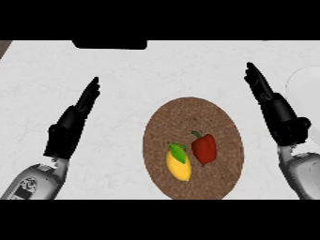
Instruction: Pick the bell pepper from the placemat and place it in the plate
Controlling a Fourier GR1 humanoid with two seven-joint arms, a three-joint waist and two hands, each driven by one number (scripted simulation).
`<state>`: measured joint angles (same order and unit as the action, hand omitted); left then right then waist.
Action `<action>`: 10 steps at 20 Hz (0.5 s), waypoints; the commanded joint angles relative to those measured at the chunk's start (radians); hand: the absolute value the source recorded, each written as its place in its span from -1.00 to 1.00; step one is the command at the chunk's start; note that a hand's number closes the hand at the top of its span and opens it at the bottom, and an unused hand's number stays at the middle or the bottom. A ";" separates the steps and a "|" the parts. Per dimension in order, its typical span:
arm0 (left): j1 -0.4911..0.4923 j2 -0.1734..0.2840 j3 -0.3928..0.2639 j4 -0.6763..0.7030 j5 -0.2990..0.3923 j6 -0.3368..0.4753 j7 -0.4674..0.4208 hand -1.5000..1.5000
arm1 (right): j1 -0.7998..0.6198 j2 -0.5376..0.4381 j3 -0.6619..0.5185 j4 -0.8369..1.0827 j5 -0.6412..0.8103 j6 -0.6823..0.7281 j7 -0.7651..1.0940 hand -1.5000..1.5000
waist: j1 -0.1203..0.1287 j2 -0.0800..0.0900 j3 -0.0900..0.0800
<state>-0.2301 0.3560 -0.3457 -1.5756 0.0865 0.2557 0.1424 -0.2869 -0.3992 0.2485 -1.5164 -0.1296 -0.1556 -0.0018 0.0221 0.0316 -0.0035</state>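
Observation:
A red bell pepper (204, 148) with a green stem lies on the round brown placemat (190, 117), right of the mat's middle. A white plate (313, 93) sits at the counter's right edge, partly behind my right forearm. My right hand (277, 110) stands between the placemat and the plate, fingers straight and pointing away, open and holding nothing, apart from the pepper. My left hand (70, 126) rests left of the placemat, open too, fingers straight.
A yellow lemon (178, 164) with a green leaf lies on the placemat just left of the pepper, close to it. A dark object (110, 44) sits at the counter's far edge. The white counter (155, 75) stretches beyond the mat.

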 commanded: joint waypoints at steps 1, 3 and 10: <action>0.021 -0.018 0.055 0.075 0.001 -0.007 -0.038 0.00 | -0.014 0.118 0.055 0.057 0.038 -0.030 0.023 1.00 | -0.017 -0.030 0.003; 0.077 -0.007 0.049 0.043 -0.010 0.014 -0.072 0.00 | -0.095 0.243 0.115 0.061 0.079 -0.155 0.152 1.00 | 0.000 -0.031 0.003; 0.150 0.019 0.144 0.139 0.109 -0.076 -0.181 0.00 | -0.116 0.334 0.170 0.132 0.424 -0.577 0.195 -1.00 | -0.006 -0.033 0.000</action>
<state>-0.1257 0.3753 -0.2313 -1.4653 0.1570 0.2093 0.0138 -0.4145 -0.1897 0.3986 -1.4075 0.1565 -0.4911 0.1773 0.0276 -0.0001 -0.0112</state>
